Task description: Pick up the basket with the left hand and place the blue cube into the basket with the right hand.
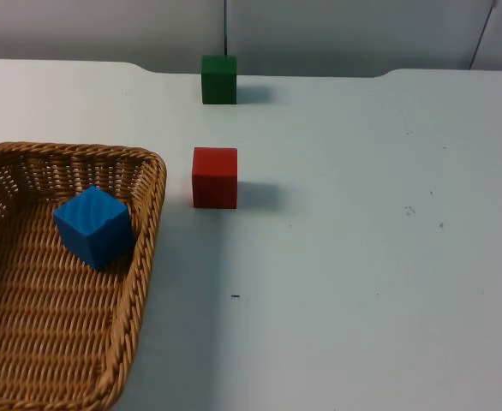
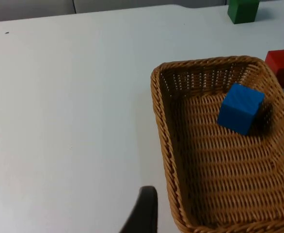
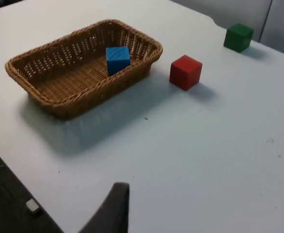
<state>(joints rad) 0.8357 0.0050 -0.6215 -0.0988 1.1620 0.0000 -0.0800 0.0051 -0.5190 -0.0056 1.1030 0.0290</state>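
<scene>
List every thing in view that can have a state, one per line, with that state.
basket: resting on the table, held by no gripper, upright, open side up.
blue cube: inside the basket, tilted against its wall.
red cube: on the table, outside the basket, beside its rim.
green cube: on the table, near the partition wall.
left gripper: above the table beside the basket, holding nothing.
right gripper: above the table's edge, holding nothing.
</scene>
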